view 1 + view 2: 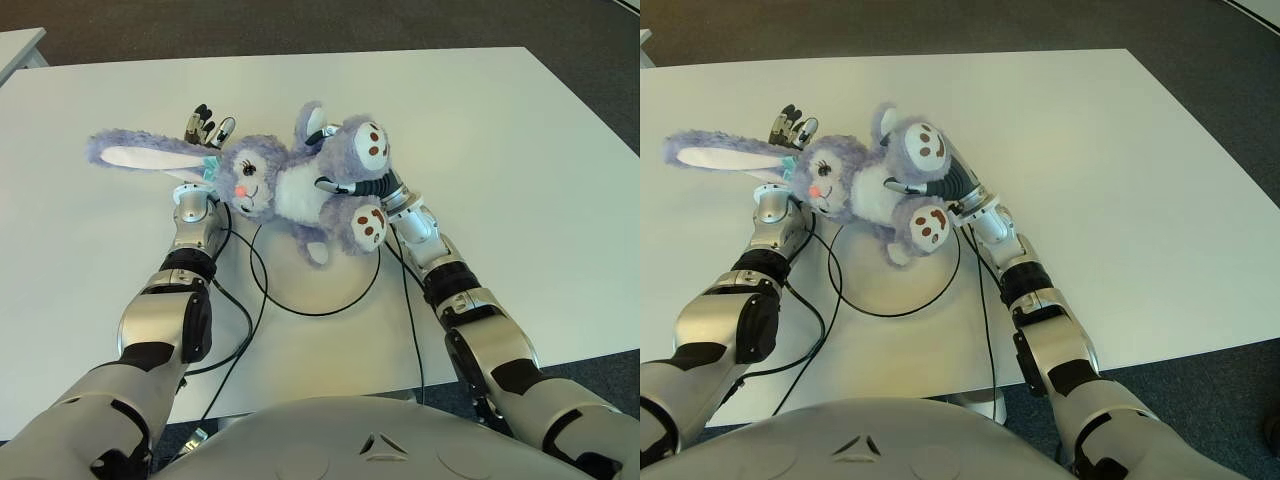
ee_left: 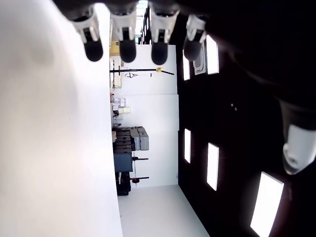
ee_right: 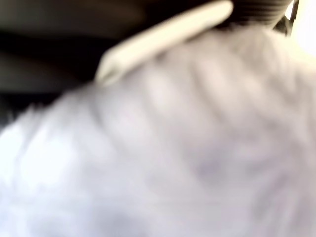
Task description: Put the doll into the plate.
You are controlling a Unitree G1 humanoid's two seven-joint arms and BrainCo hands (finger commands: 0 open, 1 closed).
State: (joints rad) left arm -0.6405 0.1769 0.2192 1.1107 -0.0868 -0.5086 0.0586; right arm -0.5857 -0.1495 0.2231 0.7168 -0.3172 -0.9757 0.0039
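— Well, starting close in: where does the doll (image 1: pixel 275 185) sit?

— Held up between both arms, just over the near part of the table (image 1: pixel 500 150), above a loop of black cable (image 1: pixel 300 300). Lies on its back, face up, long ears trailing toward the left.

— And the grip?

— Right robot hand (image 1: pixel 365 190) curled around the lower body, between the two feet; mostly fur in its wrist view. Left robot hand (image 1: pixel 205 130) behind the head, fingers (image 2: pixel 123 47) straight and slightly spread, pinching nothing. Props at most, does not clamp.

— Handling?

— Looks light, soft and floppy. Probably sags wherever unsupported, so ears and limbs likely dangle and drag. Not fragile, not slippery; plush gives good purchase. Best taken around the torso, as now, rather than by an ear or foot.

— Where to set it down?

— Cannot say. No plate in either eye view, possibly hidden under the doll or out of sight.

— Surface and room?

— Plain white table, smooth and matte. Beyond the far edge, dark carpeted floor (image 1: pixel 300 25), and the corner of a second table (image 1: pixel 15 45) at far left.
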